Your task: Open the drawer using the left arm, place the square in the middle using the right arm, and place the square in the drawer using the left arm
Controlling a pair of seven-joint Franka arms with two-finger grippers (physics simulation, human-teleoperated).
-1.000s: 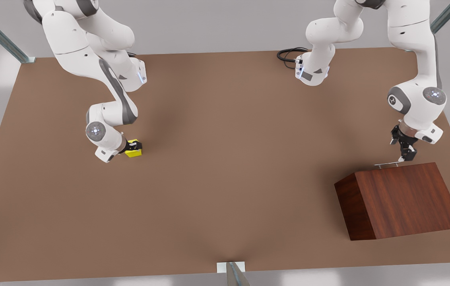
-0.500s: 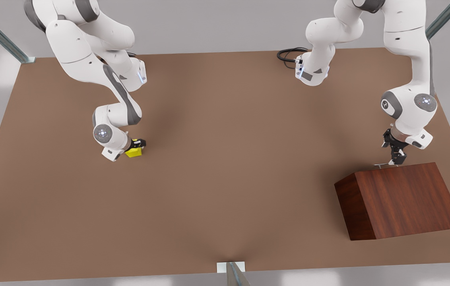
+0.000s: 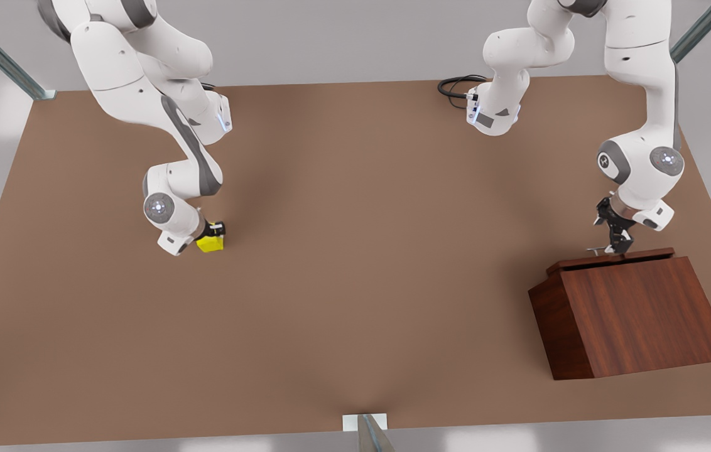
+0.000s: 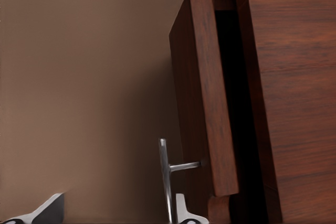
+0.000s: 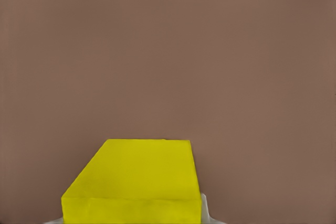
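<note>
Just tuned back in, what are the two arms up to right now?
The left gripper is open, with one finger hooked behind the thin silver bar handle of the dark reddish-brown wooden drawer, which stands slightly out of the slant-topped wooden box at the front view's right. At the front view's left, the right gripper is clamped on the small bright yellow cube, low over the brown tabletop.

On the front view's right, the left gripper (image 3: 613,247) sits at the silver handle (image 3: 595,250) of the drawer (image 3: 610,259), which juts slightly from the wooden box (image 3: 635,317). On the front view's left, the right gripper (image 3: 214,234) clamps the yellow cube (image 3: 210,243) on the brown table (image 3: 355,263).
</note>
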